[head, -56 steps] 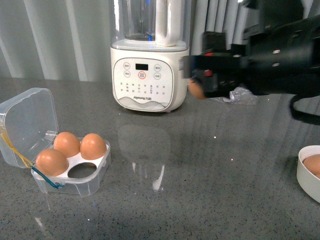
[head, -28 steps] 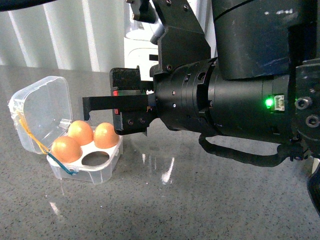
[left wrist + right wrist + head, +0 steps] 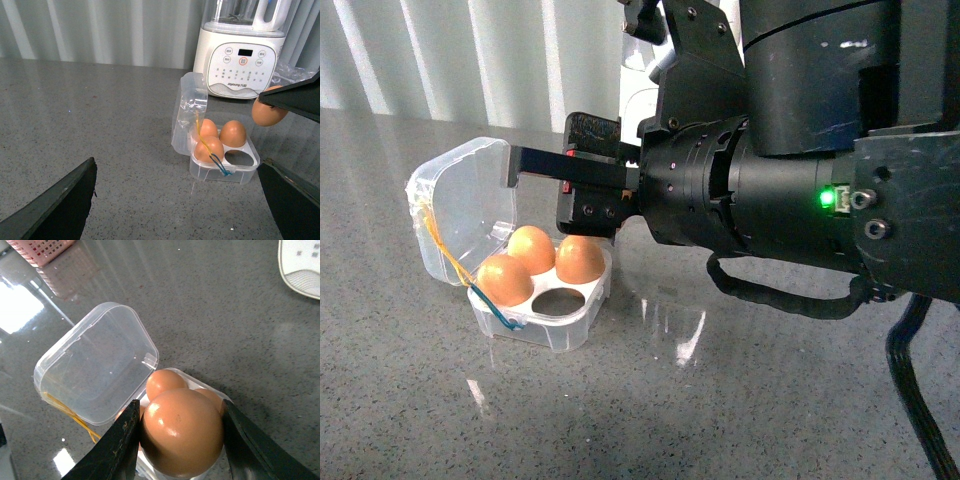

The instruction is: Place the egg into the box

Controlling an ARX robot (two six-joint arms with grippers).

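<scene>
Clamped on the egg (image 3: 180, 432), the right gripper (image 3: 181, 452) had swung from the blender (image 3: 242, 55) to over the box (image 3: 575, 325) with its one empty hole (image 3: 557, 298); the left gripper (image 3: 177, 202) gaped, holding nothing.

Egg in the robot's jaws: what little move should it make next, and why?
Probably slide the egg over the empty hole, then lower it. The right arm's jaws hold the egg up near the open box, three eggs fill the other holes, and the left wrist view shows the held egg off to one side of that hole.
</scene>
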